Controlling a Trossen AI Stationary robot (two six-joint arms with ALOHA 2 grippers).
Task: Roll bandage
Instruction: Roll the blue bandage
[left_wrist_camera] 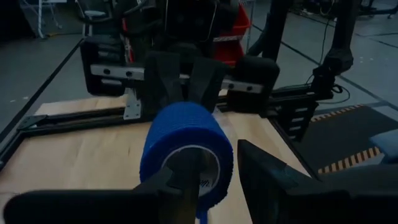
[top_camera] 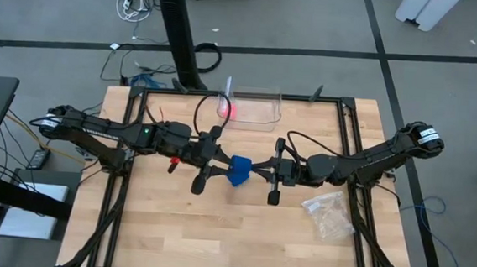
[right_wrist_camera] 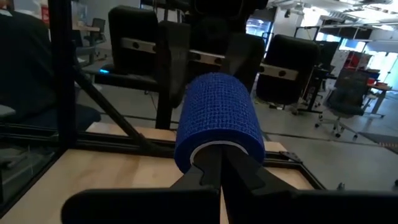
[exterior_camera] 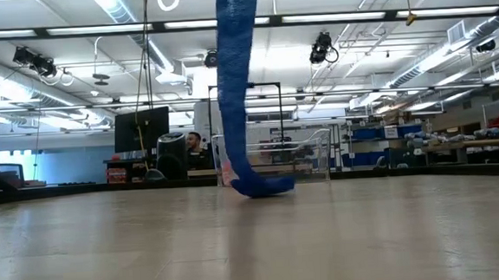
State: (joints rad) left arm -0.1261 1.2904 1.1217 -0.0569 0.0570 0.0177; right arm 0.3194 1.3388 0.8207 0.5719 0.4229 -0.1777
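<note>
The bandage is a bright blue roll (top_camera: 238, 169), held above the middle of the table between my two grippers. A loose strip (exterior_camera: 238, 89) hangs straight down from it, and the strip's lower end (exterior_camera: 261, 187) lies crumpled on the tabletop. My left gripper (top_camera: 222, 161) comes at the roll from the table's left, and my right gripper (top_camera: 259, 168) from the right, its fingers shut together. The roll's hollow core shows in both wrist views (left_wrist_camera: 189, 158) (right_wrist_camera: 217, 118). My left gripper is at the roll's left end. One finger (left_wrist_camera: 186, 177) reaches into the hollow core and the other (left_wrist_camera: 267, 177) stands outside, against the roll's wall (left_wrist_camera: 225, 165). The fingers come level from the table's left, along the roll's axis. The roll is lifted clear and lies level. My right gripper has its shut fingertips (right_wrist_camera: 221, 163) in the core's opening (right_wrist_camera: 219, 147) at the roll's right end. The fingers come level from the table's right, along the roll's axis. How far in they reach is hidden by the roll.
A clear plastic box (top_camera: 257, 108) stands at the far middle, with a small pink object (top_camera: 226, 109) at its left end. A clear plastic bag (top_camera: 327, 212) lies at the near right. Dark frame rails (top_camera: 125, 184) run along the table's sides.
</note>
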